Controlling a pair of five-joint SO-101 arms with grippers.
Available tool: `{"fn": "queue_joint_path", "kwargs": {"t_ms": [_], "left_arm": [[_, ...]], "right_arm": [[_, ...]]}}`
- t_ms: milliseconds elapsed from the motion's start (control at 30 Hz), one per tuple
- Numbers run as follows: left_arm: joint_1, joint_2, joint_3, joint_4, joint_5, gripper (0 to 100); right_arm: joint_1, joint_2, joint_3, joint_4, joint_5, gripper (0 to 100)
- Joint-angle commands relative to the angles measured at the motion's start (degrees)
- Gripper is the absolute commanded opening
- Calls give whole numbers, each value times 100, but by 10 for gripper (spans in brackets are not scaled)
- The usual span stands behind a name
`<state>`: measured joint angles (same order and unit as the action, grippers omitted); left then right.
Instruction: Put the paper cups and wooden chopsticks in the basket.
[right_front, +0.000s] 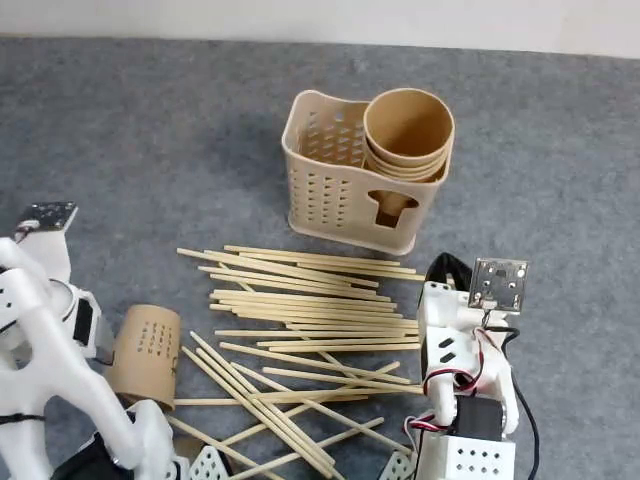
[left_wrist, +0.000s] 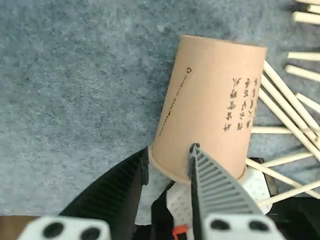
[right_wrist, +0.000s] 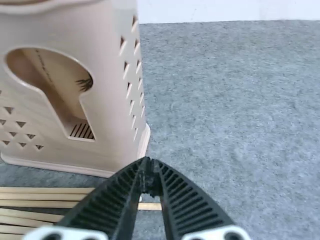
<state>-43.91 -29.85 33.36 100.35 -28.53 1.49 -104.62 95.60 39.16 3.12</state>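
Beige basket (right_front: 335, 195) far, holding stacked brown cups (right_front: 408, 128). Another cup (right_front: 146, 355) lies sideways near left, beside scattered chopsticks (right_front: 310, 318).

Robotics lab bench setup: grey felt-covered counter (right_front: 140, 140), plain white wall (right_front: 320, 15) behind, white printed right arm (right_front: 460, 350) with exposed wires (right_front: 437, 380).
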Motion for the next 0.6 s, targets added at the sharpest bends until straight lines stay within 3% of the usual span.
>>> {"fn": "queue_joint_path", "kwargs": {"t_ms": [0, 67, 400, 567], "left_arm": [[-57, -163, 136, 53, 97, 145], [-57, -163, 242, 53, 9, 145], [-664, -154, 119, 53, -2716, 142], [-884, -154, -242, 53, -3648, 143]], "right_arm": [[-66, -84, 110, -119, 62, 9], [-66, -84, 110, -119, 62, 9], [-66, -84, 110, -119, 62, 9], [-66, -84, 110, -119, 62, 9]]}}
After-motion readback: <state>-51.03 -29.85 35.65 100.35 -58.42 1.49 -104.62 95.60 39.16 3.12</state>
